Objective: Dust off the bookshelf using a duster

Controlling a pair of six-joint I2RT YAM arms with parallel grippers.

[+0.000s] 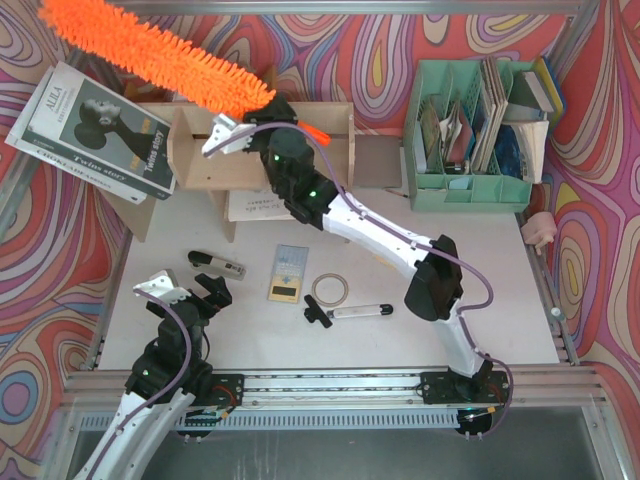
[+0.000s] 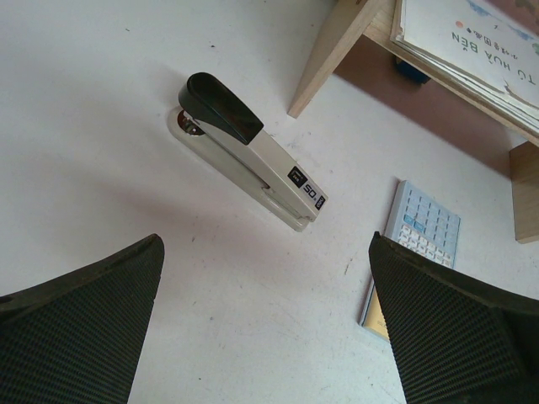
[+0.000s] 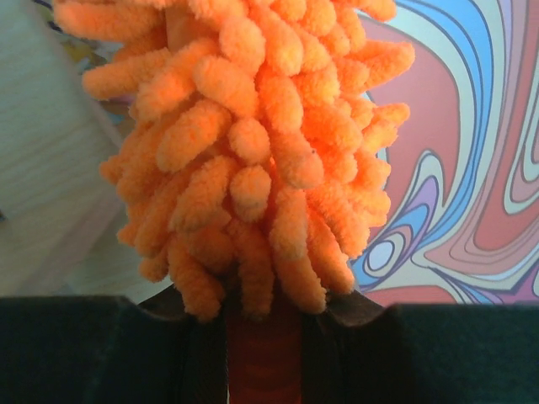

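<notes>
- Right gripper (image 3: pixel 264 341) clamped on duster (image 1: pixel 150 50) handle; fluffy head slants up-left past bookshelf (image 1: pixel 200 160).
- Left gripper (image 2: pixel 265 324) jaws apart, empty, over table (image 2: pixel 84 126) near stapler (image 2: pixel 248 151).

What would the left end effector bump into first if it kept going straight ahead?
Most likely the bookshelf, standing on the table straight ahead of the open left end effector. Depth is hard to judge.
</notes>
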